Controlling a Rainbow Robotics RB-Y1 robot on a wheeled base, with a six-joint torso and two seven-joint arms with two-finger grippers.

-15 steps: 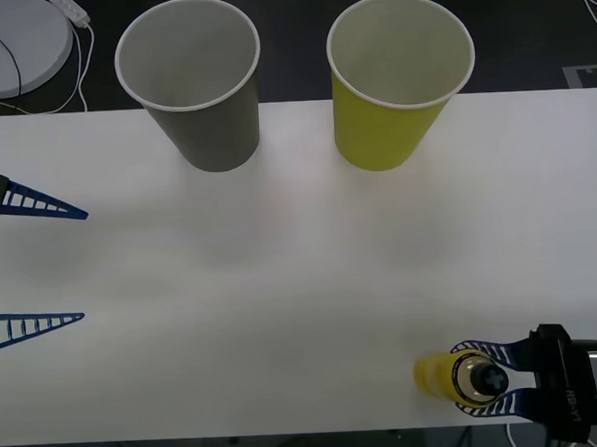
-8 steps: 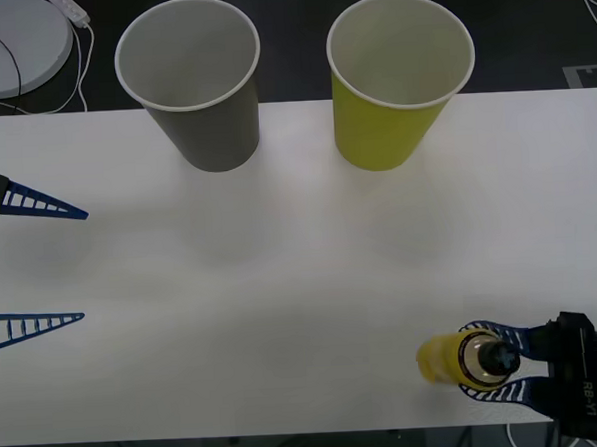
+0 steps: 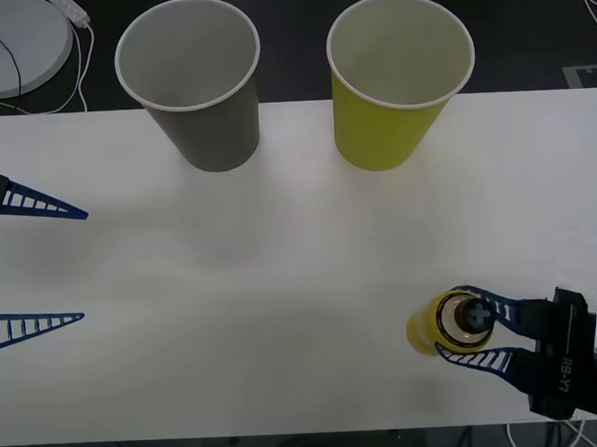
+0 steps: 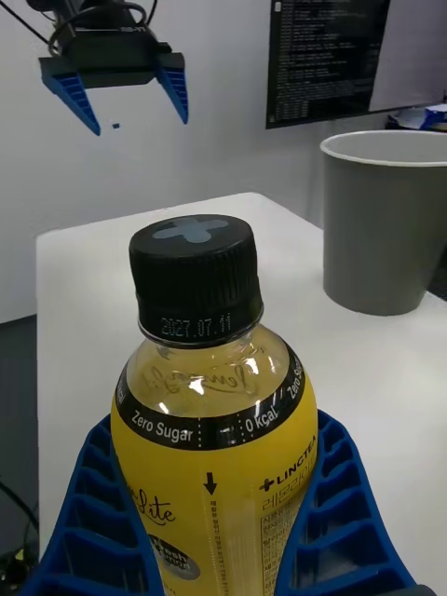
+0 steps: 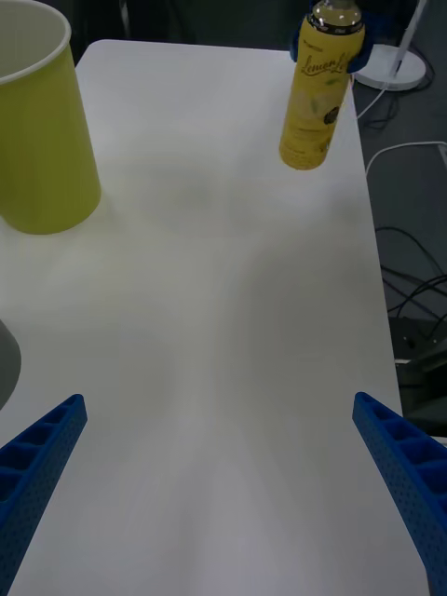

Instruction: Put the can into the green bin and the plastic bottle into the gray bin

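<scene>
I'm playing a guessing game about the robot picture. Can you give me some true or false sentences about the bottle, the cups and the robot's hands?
1. The right gripper is shut on the small clear plastic bottle of yellow drink. True.
2. The bottle's black screw cap is off. False: it is on the bottle.
3. The large gray paper cup lies tipped over. False: it stands upright on the white table.
4. The left gripper is open and holds nothing. True.
5. The bottle is inside the large yellow-green paper cup. False: it is near the table's front edge, far from that cup.
</scene>
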